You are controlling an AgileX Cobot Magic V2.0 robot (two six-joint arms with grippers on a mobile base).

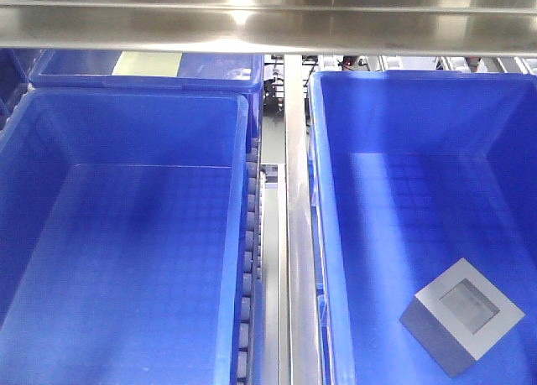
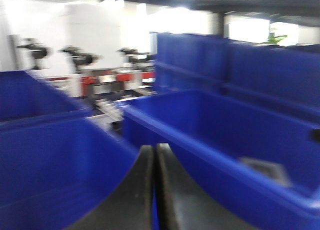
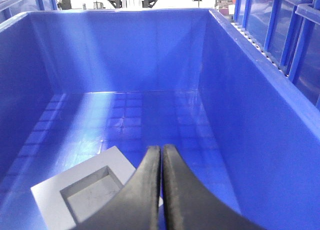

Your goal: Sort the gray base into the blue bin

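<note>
Gray base is sitting nearest the lens in the exterior front view, recess facing up, resting on the grid floor of the right-hand blue bin, toward its near right corner. No arm or gripper is showing in this view. Left of it a metal conveyor rail with a strip of small rollers is running between the crates, and a second blue crate is lying on the left. A third blue crate is standing behind that one, with a pale patch showing inside it. A stainless steel shelf edge is crossing the top. No readable writing anywhere.

Left wrist view, blurred: left gripper is showing black fingers pressed together, nothing between them. It is hanging over the rim between two blue crates; the gray base is lying as a smear in the blue bin on the right. More blue crates are stacking behind; a bright workshop with dark fixtures is sitting far back.

Right wrist view: right gripper is also showing fingers closed together, empty, hovering inside the blue bin. Gray base is lying just below and left of the fingertips, apart from them, recess up.
</note>
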